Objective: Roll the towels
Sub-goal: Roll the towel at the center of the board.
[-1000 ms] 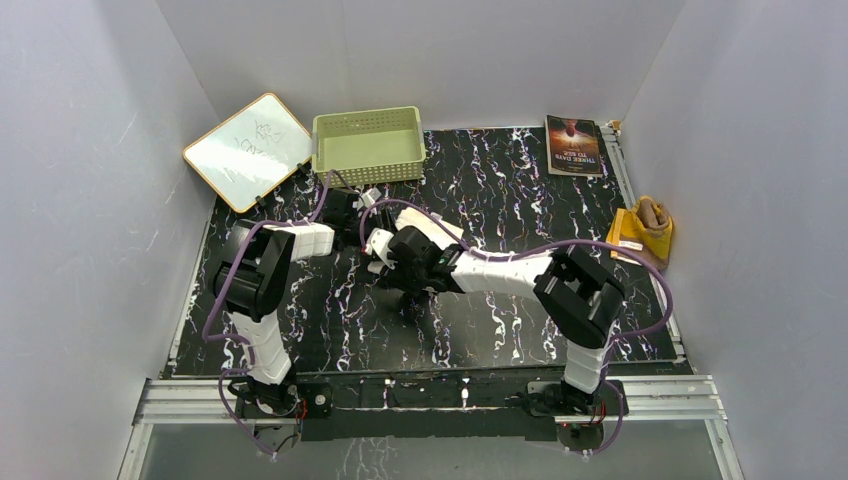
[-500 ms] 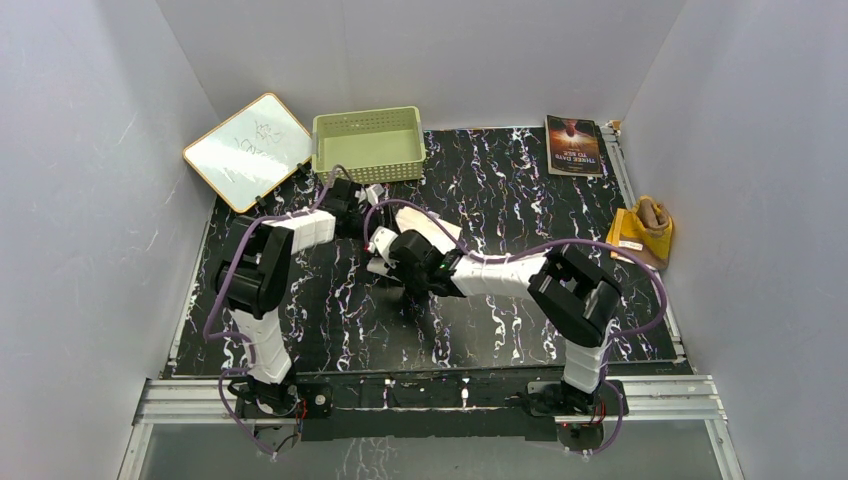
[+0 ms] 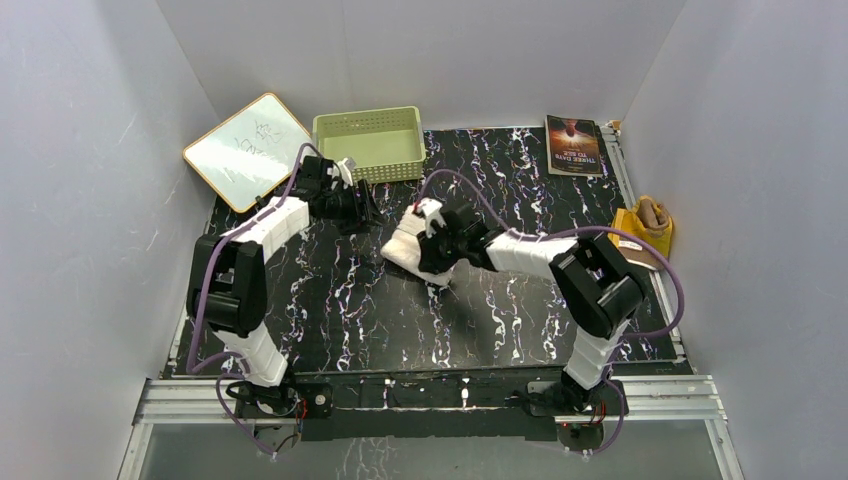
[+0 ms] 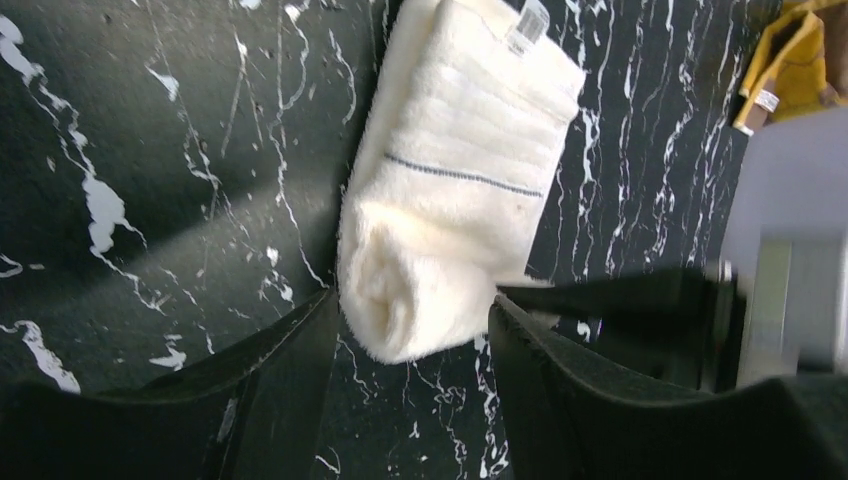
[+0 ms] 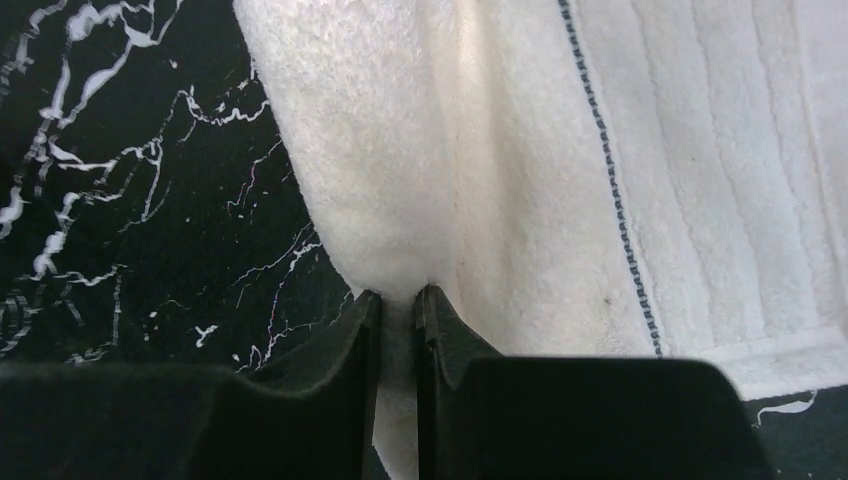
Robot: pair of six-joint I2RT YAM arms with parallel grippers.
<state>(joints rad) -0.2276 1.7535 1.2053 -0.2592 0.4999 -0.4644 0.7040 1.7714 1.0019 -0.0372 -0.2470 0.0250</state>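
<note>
The white towel (image 3: 403,250) lies mid-table, partly rolled; in the left wrist view its rolled end (image 4: 405,300) faces my left gripper (image 4: 412,318), and a flat tail with a thin dark stripe runs away from it. My left gripper (image 3: 368,212) is open just left of the towel, its fingers (image 4: 275,375) either side of the rolled end without touching it. My right gripper (image 5: 397,305) is shut on a fold at the white towel's (image 5: 520,160) edge, and stands over the towel (image 3: 430,238). The brown and yellow towel (image 3: 645,230) lies crumpled at the right edge, also visible as the yellow towel (image 4: 790,50) in the left wrist view.
A pale green basket (image 3: 368,145) stands at the back, right behind my left arm. A whiteboard (image 3: 248,150) leans at the back left. A book (image 3: 573,145) lies at the back right. White walls close in the table on three sides.
My left arm has drawn back towards the basket and its jaws have widened. My right gripper has closed on the white towel's edge.
</note>
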